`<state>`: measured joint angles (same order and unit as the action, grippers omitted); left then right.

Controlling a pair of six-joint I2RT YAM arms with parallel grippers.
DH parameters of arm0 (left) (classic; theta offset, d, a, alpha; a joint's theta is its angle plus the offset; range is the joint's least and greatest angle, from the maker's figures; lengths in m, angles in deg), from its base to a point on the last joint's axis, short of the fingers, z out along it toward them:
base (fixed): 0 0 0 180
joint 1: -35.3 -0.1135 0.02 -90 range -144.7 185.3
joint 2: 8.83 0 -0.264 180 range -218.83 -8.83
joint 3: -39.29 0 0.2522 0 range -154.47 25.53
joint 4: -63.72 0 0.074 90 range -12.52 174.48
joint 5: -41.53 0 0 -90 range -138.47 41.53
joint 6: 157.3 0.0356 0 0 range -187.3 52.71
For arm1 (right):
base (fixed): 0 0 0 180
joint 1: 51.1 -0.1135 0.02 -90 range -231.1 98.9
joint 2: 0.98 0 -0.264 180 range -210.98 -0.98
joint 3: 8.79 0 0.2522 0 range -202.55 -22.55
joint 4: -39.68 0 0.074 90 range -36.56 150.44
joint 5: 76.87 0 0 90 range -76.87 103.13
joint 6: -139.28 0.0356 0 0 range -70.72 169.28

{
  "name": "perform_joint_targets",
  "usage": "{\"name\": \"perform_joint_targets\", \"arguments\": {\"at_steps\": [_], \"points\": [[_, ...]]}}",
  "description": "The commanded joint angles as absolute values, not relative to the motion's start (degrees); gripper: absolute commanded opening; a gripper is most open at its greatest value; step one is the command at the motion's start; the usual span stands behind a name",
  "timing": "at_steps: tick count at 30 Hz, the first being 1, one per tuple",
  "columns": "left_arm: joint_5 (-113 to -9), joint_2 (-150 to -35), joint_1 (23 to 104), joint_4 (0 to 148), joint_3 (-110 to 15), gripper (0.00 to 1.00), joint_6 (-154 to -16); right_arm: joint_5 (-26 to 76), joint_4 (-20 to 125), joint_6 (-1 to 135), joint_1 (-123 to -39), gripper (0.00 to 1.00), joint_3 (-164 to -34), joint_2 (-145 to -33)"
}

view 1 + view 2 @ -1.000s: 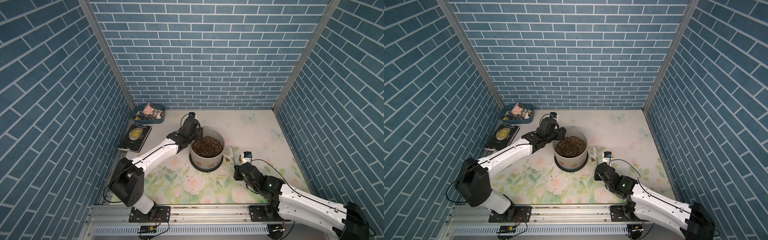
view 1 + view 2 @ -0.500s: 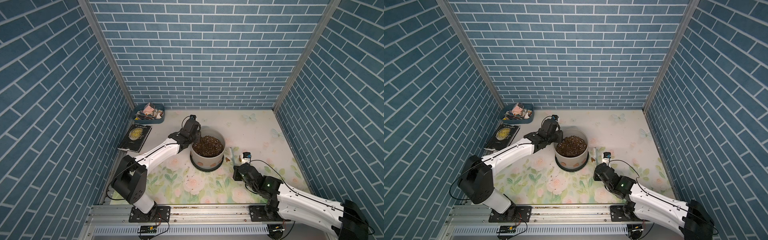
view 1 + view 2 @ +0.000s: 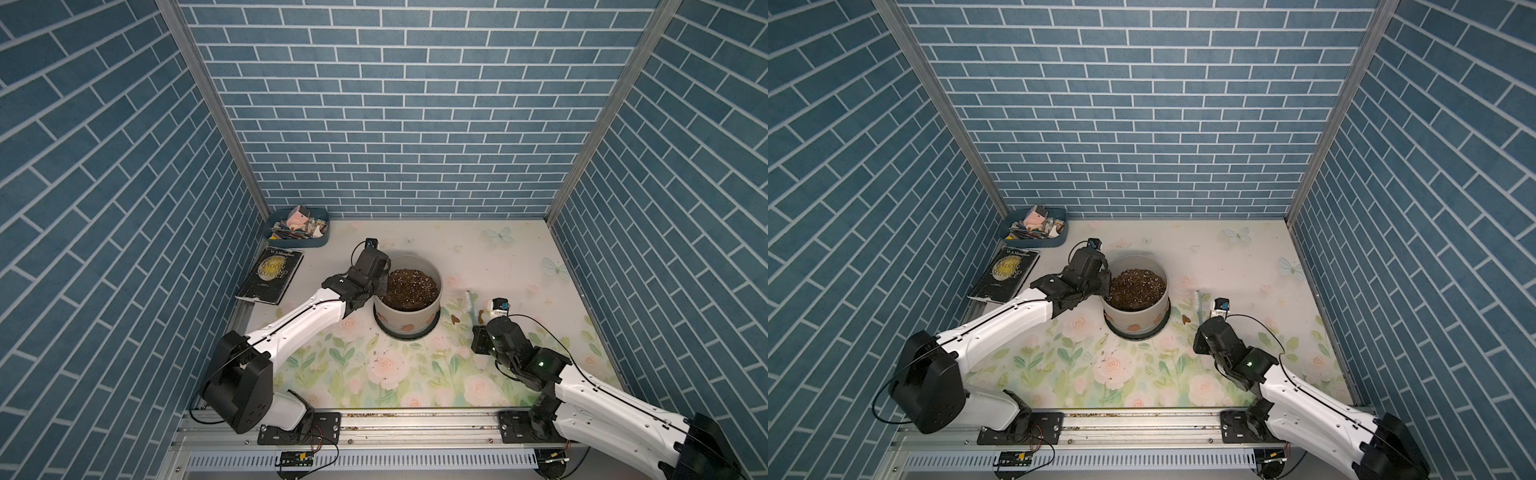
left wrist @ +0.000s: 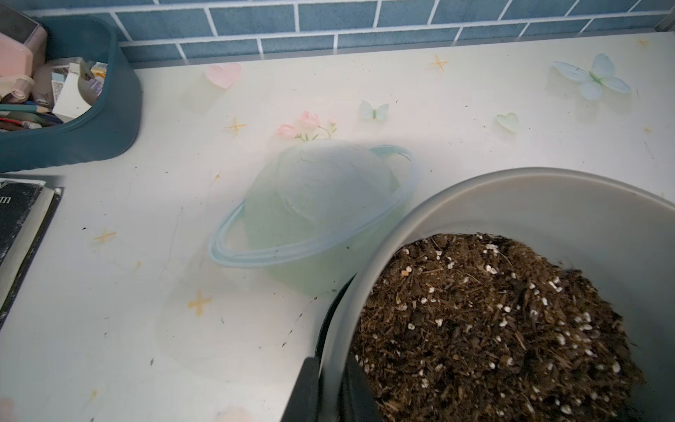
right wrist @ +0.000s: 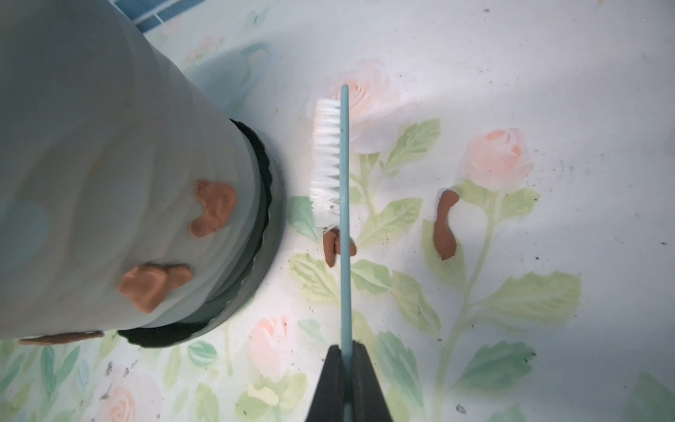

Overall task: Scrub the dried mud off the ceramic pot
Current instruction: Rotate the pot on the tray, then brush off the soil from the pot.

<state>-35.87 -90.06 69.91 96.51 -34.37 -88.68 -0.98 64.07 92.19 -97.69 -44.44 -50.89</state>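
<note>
Both top views: grey ceramic pot (image 3: 415,316) stands mid table (image 3: 519,270). Left gripper (image 3: 381,289) at pot's 9 o'clock, pinching its rim. Right gripper (image 3: 478,330) at pot's 4 o'clock, apart from it, w/ blue brush (image 3: 469,301). Left wrist view: jaws straddle rim, one inside by soil (image 4: 493,329). Right wrist view: jaws clamp brush handle; dried mud (image 5: 213,208) blotches on pot wall; bristles near pot's base, not touching.

We lose the upper wall of the ceramic pot (image 5: 91,120) to blur and the frame edge beside the right gripper (image 5: 346,347), whose brush (image 5: 344,285) handle half covers one flake of dried mud (image 5: 330,250).
</note>
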Motion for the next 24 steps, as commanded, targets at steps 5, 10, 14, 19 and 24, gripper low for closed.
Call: {"name": "perform_joint_targets", "arguments": {"at_steps": [5, 10, 14, 19, 24], "points": [[-40.79, -87.92, 69.66, 92.33, -32.31, 0.41, -92.54, 4.27, 53.87, 88.49, -97.10, 0.00, -44.30, -58.00], [-40.34, -90.00, 69.16, 90.70, -32.92, 0.47, -93.22, 7.57, 41.24, 93.00, -98.62, 0.00, -37.80, -56.19], [-39.34, -90.67, 68.99, 90.49, -33.22, 0.44, -93.06, 5.47, 39.89, 95.27, -100.39, 0.00, -36.69, -58.54], [-39.98, -90.58, 69.01, 90.54, -32.42, 0.27, -92.99, 5.85, 35.04, 95.44, -101.72, 0.00, -35.78, -61.42], [-40.08, -89.95, 69.00, 90.85, -31.41, 0.07, -92.78, 3.59, 33.75, 95.72, -104.28, 0.00, -36.94, -62.15]]}}
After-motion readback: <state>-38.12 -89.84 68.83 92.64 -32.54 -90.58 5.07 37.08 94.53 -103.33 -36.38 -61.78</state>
